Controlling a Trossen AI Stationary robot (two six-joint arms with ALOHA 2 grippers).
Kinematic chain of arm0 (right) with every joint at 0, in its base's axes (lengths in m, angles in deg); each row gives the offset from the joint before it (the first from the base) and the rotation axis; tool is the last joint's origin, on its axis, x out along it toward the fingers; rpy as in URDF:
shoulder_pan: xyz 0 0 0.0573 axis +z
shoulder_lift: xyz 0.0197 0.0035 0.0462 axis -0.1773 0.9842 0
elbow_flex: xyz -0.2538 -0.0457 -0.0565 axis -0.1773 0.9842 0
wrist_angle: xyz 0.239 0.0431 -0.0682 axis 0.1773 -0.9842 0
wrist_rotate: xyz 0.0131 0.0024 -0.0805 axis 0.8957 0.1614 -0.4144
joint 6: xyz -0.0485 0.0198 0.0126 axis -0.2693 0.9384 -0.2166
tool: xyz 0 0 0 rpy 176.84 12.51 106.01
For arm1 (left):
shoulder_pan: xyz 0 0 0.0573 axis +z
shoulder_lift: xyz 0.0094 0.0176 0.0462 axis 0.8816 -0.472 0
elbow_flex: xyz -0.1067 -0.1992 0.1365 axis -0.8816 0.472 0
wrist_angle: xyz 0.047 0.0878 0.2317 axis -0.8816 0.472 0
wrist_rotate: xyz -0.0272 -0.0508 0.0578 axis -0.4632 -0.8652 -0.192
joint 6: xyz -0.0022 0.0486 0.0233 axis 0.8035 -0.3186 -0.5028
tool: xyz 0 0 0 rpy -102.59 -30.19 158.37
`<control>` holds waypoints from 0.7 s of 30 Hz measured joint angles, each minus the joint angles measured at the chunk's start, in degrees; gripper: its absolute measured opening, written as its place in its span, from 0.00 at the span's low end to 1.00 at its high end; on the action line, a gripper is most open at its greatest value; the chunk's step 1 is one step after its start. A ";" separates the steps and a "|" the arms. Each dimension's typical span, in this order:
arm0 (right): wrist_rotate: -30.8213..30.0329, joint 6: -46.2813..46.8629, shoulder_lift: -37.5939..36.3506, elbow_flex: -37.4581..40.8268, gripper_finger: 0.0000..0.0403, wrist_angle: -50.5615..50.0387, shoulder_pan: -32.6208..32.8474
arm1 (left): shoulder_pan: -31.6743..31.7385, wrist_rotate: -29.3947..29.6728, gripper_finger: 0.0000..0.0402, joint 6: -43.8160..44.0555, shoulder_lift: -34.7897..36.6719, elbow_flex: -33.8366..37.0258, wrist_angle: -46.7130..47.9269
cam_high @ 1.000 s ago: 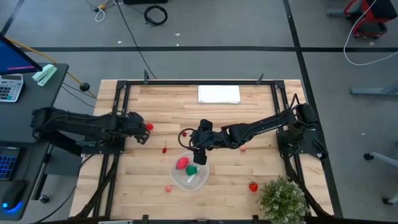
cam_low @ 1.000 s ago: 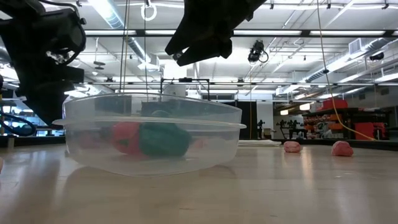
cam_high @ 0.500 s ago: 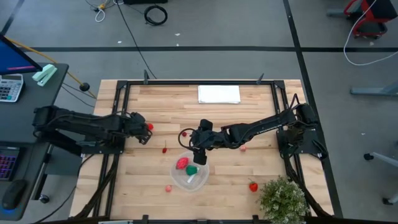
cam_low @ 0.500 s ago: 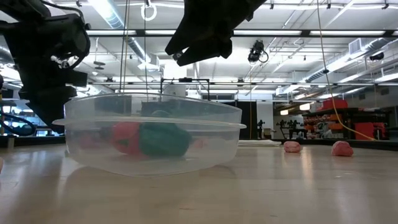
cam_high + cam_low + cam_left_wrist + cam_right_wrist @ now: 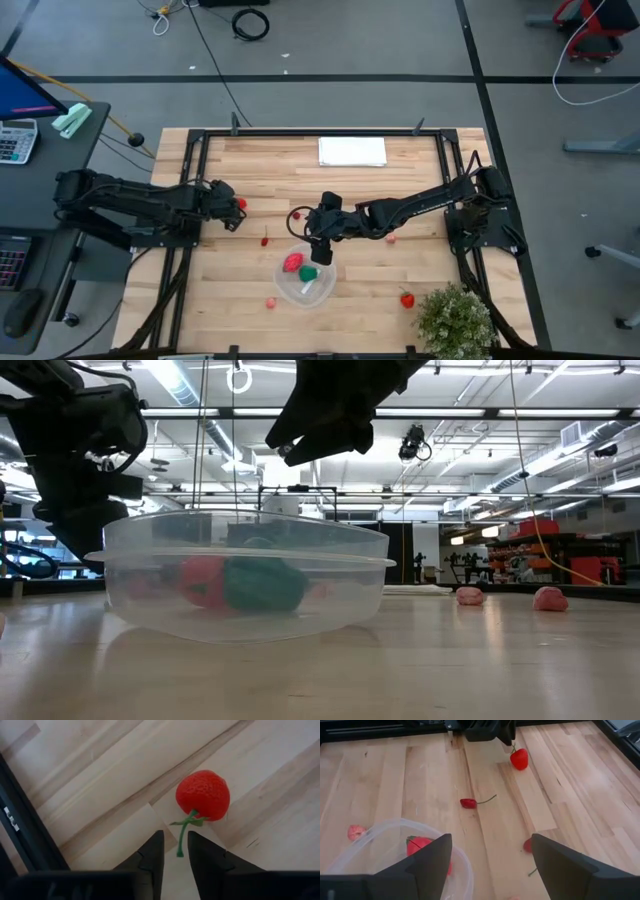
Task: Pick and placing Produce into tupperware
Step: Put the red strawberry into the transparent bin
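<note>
no words, labels, brands or numbers are showing clearly enough to read in any view; the grey desk calculator (image 5: 14, 140) beside the tabletop is showing keys, but its markings are staying too small to make out.

- A wooden desk (image 5: 250, 170) with a plank top, framed by black rails.
- A flat white rectangle (image 5: 352, 151) lies near the desk's far edge.
- A bushy green plant (image 5: 455, 318) stands at the near right corner.
- A calculator (image 5: 14, 141) and a pale green object (image 5: 72, 119) rest on a dark side table.
- A coiled black cable (image 5: 250, 22) lies on the grey floor.
</note>
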 joint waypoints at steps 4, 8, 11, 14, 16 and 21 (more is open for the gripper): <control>0.02 0.02 0.00 0.00 0.70 0.00 0.00 | 0.00 -0.01 0.18 0.31 0.00 0.00 0.00; 0.02 0.02 0.00 0.00 0.70 0.00 0.00 | 0.00 -0.01 0.17 0.31 0.00 0.00 -0.06; 0.02 0.01 0.00 0.00 0.70 0.00 0.00 | 0.00 -0.01 0.18 0.54 0.00 0.00 -0.23; 0.02 0.02 0.00 0.00 0.70 0.00 0.00 | 0.00 -0.01 0.17 1.30 0.00 0.00 -0.27; 0.02 0.02 0.00 0.00 0.70 0.00 0.00 | 0.00 -0.01 0.18 1.45 0.00 0.00 -0.30; 0.02 0.02 0.00 0.00 0.70 0.00 0.00 | 0.00 -0.01 0.19 1.57 -0.02 0.00 -0.30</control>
